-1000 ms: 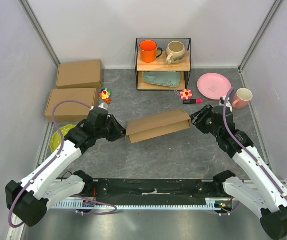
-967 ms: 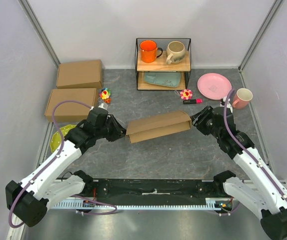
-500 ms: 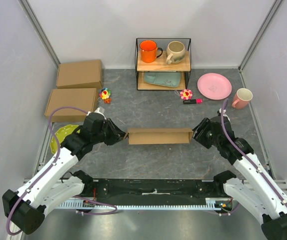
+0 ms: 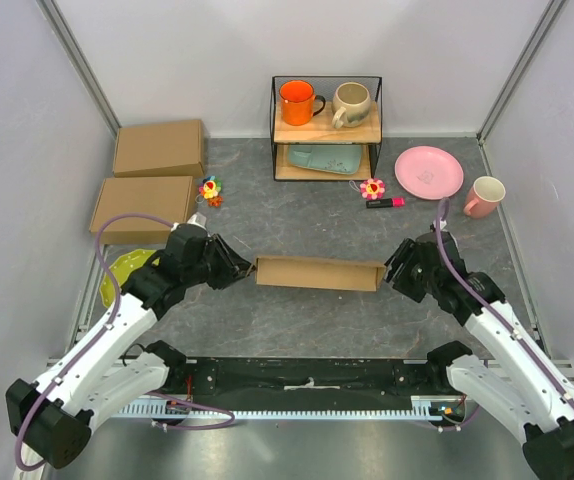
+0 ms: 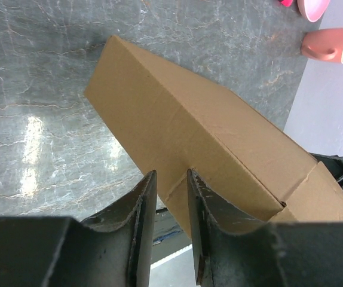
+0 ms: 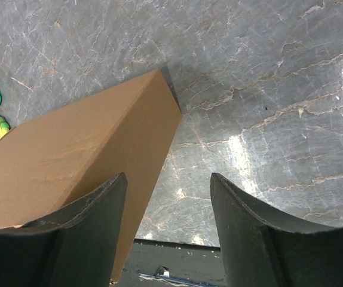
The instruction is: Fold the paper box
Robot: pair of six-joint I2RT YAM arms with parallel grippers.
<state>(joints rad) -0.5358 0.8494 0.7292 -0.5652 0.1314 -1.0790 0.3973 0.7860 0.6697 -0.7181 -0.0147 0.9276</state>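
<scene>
Paper box (image 4: 319, 272) is stood on its long edge at centre frame, seemingly bracketed at both ends to steady it; right gripper (image 6: 167, 177) is spread wide beside one end, left gripper (image 5: 171, 173) is barely parted, its grip undeterminable.

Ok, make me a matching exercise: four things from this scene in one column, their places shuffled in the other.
Things:
1. orange mug
2. pink plate
3. paper box
4. green dish

Places:
A. lower shelf of the rack
B. middle of the table
C. top shelf of the rack
D. on the table, right of the rack

Pairs: 1-C, 2-D, 3-B, 4-A
</scene>
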